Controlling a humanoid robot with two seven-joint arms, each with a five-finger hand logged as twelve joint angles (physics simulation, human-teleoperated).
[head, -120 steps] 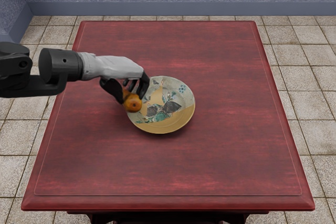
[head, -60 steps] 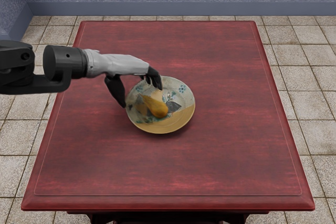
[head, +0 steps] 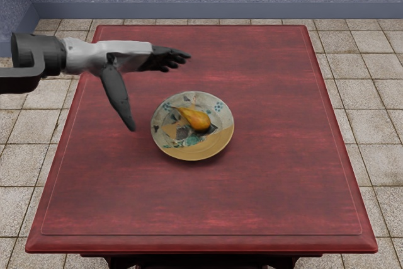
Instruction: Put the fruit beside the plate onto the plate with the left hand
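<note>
From my station I count one dark red, rectangular wooden counter (head: pixel 283 174), and on it one round, shallow ceramic plate (head: pixel 217 146) with a yellow rim and a blue-green painted pattern. In that plate I count one orange-yellow pear-shaped fruit (head: pixel 196 119). Of the robot I count one grey-and-white arm (head: pixel 69 56) entering from the left and one left hand (head: pixel 135 62) at its end, though its dark fingers (head: pixel 165 58) sit too close together for me to number.

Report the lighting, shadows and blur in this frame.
Head view: light is flat and even; the left hand, pear and plate are all sharp, with no motion blur; no glare on the table; only a faint dark edge under the plate's front rim.
</note>
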